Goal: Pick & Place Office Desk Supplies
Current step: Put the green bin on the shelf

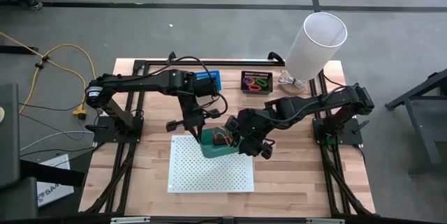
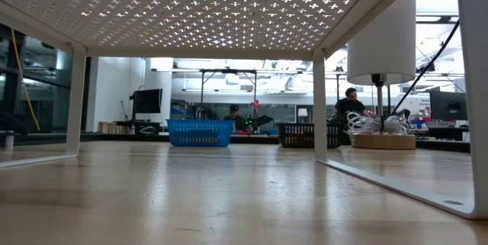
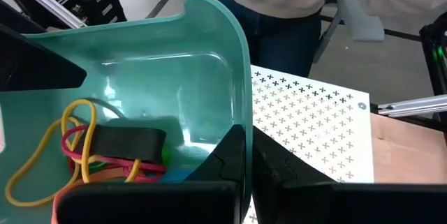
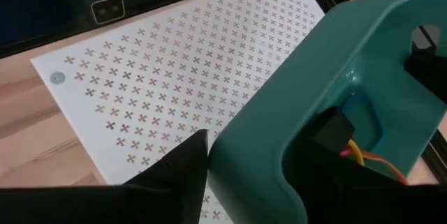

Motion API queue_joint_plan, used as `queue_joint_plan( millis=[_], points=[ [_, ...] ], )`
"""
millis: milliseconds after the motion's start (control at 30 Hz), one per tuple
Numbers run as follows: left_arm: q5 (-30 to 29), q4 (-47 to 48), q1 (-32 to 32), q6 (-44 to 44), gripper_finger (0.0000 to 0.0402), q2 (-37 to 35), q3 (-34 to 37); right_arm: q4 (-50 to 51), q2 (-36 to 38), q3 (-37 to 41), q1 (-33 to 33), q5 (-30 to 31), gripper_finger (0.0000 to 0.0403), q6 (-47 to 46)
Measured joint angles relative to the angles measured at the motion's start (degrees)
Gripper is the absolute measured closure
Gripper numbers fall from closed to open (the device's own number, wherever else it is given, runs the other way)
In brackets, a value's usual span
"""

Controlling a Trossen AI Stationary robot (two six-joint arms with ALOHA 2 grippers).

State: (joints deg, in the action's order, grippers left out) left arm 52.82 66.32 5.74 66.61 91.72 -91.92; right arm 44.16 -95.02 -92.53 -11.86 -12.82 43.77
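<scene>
Two robot arms meet over a green bin [image 1: 215, 147] held above the white perforated board [image 1: 211, 165], center of the wooden table [image 1: 293, 182]. L gripper [image 3: 244, 172] is clamped on the bin's side wall, one finger inside, one outside. R gripper [image 4: 255, 172] straddles the opposite wall w/ jaws partly open, one finger [image 4: 335, 130] inside the bin, the other outside by the board; a firm grip can't be confirmed. Inside the bin: rubber bands [image 3: 77, 151], yellow, red and green, tangled on the floor. Toward the table's far edge sit a blue bin [image 1: 207, 82] and a black bin [image 1: 256, 82] holding bright plastic loops [image 1: 258, 83], next to a white lamp [image 1: 316, 42].
</scene>
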Motion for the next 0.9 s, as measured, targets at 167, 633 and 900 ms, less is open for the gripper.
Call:
queue_joint_plan(
  millis=[167,633,900],
  points=[
    [0.0,0.2,0.0,0.0,0.0401,0.0,0.0,-0.1,0.0,0.0,0.0,0.5,0.0232,0.1],
    [0.2,3.1,0.0,1.5,0.0401,0.0,0.0,-0.9,0.0,0.0,0.0,0.9,0.0232,-0.6],
    [0.1,4.7,0.0,3.6,0.0401,0.0,0.0,-0.8,0.0,0.0,0.0,0.9,0.0232,-0.6]
  ],
)
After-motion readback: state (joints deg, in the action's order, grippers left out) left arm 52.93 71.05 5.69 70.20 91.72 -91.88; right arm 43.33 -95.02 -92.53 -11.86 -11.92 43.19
